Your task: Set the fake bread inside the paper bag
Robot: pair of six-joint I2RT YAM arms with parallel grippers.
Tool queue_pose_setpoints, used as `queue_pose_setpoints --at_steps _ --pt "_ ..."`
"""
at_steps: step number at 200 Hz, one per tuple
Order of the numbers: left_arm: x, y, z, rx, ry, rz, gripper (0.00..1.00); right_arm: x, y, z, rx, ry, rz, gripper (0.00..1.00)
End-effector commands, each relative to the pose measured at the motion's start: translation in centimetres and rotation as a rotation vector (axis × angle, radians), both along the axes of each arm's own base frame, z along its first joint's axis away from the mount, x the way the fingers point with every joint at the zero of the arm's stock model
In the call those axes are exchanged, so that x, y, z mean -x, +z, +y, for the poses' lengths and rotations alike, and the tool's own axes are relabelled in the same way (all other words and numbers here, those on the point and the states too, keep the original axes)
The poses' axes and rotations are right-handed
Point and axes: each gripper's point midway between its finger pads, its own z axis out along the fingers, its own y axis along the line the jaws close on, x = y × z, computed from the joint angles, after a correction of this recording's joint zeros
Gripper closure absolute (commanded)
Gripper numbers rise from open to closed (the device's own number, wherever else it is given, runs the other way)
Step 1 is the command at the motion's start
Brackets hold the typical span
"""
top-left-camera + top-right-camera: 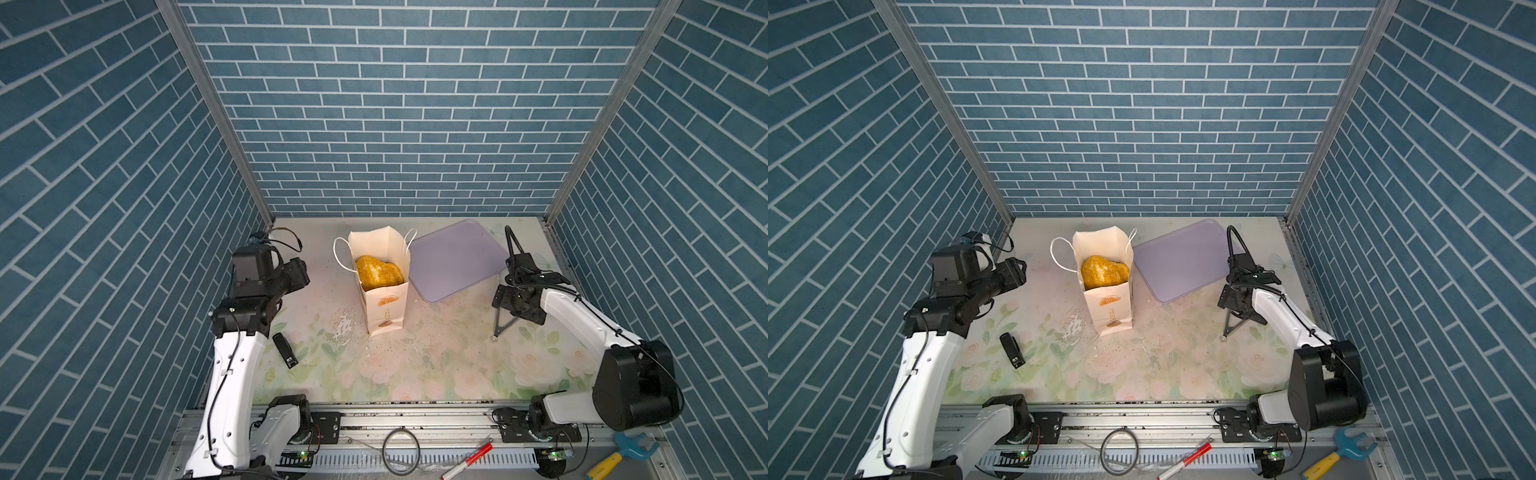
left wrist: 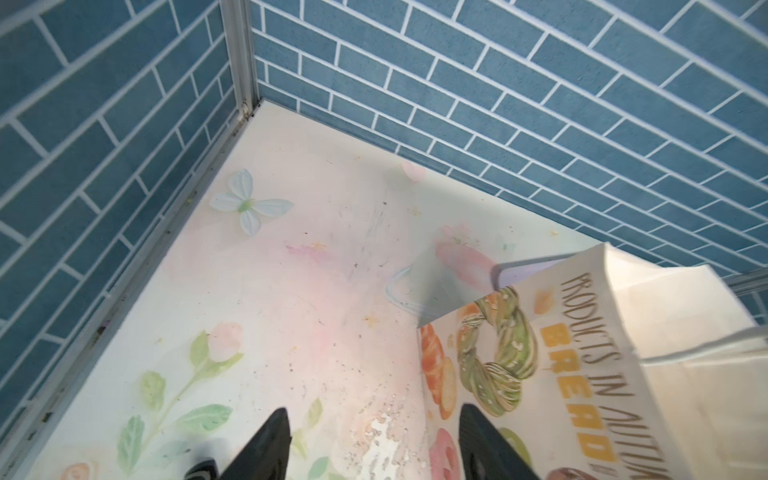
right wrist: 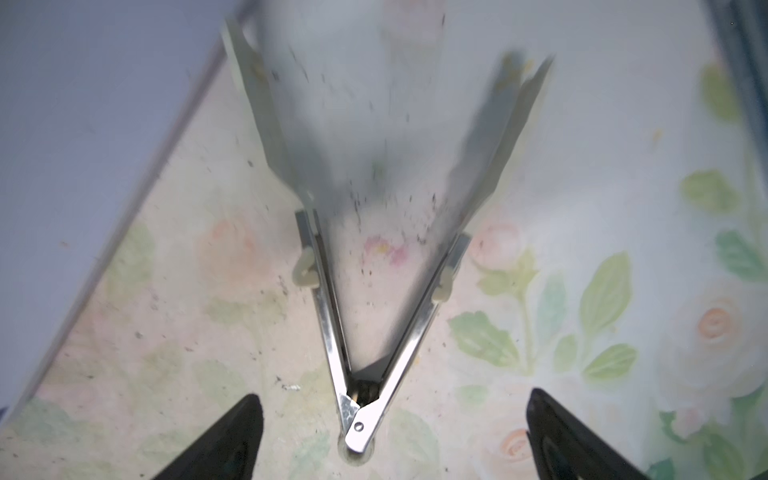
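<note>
1. The paper bag [image 1: 384, 307] is standing upright and open at the middle of the table [image 1: 415, 365], just beside the lavender tray [image 1: 453, 259].
2. The fake bread [image 1: 379, 272] is sitting inside the bag, showing at its mouth in both top views.
3. The left jaws are standing apart, holding nothing, hovering near the bag's printed side.
4. The right jaws are gaping wide. The metal tongs [image 3: 330, 332] are sitting between them, touching neither, with their far ends blurred.

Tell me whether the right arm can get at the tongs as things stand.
Probably yes. The right gripper hangs open directly over the tongs, which are spread in a V with the hinge end nearest it. Nothing covers them or stands between them and the gripper. A short descent and closing should catch them.
</note>
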Motion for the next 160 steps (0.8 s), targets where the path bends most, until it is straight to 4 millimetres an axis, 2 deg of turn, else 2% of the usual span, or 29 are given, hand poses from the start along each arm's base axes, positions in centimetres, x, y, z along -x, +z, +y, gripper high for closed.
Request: queue_pose_setpoints --at_steps 1,20,29,49,63,80,100,121,129,145,160 --pt "-0.5 -1.7 2.5 -0.140 0.077 -0.050 0.34 -2.0 4.0 -3.3 0.152 -0.002 -0.177 0.01" --pt "-1.1 -4.3 3.4 -0.213 0.103 -0.111 0.33 -4.6 5.0 -4.6 0.253 0.086 -0.395 0.01" --pt "-1.1 -6.8 3.7 -0.257 0.105 -0.109 0.32 -5.3 4.8 -5.4 0.327 0.093 -0.484 0.01" --pt "-1.2 -11.0 4.1 -0.306 0.111 -0.123 0.28 -5.8 3.1 -7.2 0.361 0.076 -0.590 0.01" --pt "-1.2 -13.8 4.1 -0.315 0.110 -0.114 0.28 -6.1 1.4 -7.3 0.350 0.100 -0.659 0.01" --pt "-1.6 -15.4 3.3 -0.421 0.060 -0.115 0.27 -6.5 0.3 -7.1 0.324 0.133 -0.704 0.01" --pt "-2.7 -15.9 3.2 -0.486 0.051 -0.126 0.25 -7.7 0.5 -6.0 0.269 0.221 -0.775 0.01" --pt "-4.5 -14.9 2.5 -0.477 0.038 -0.243 0.24 -8.4 -1.1 -6.8 0.183 0.214 -0.816 0.01" --pt "-5.2 -14.9 2.2 -0.471 0.027 -0.250 0.24 -8.3 -1.8 -6.8 0.167 0.220 -0.831 0.01" --pt "-6.7 -15.2 2.0 -0.450 0.020 -0.242 0.23 -8.3 -2.0 -7.0 0.177 0.214 -0.815 0.01" --pt "-8.0 -15.8 1.1 -0.433 -0.043 -0.197 0.23 -8.7 -2.1 -6.2 0.161 0.267 -0.800 0.01"
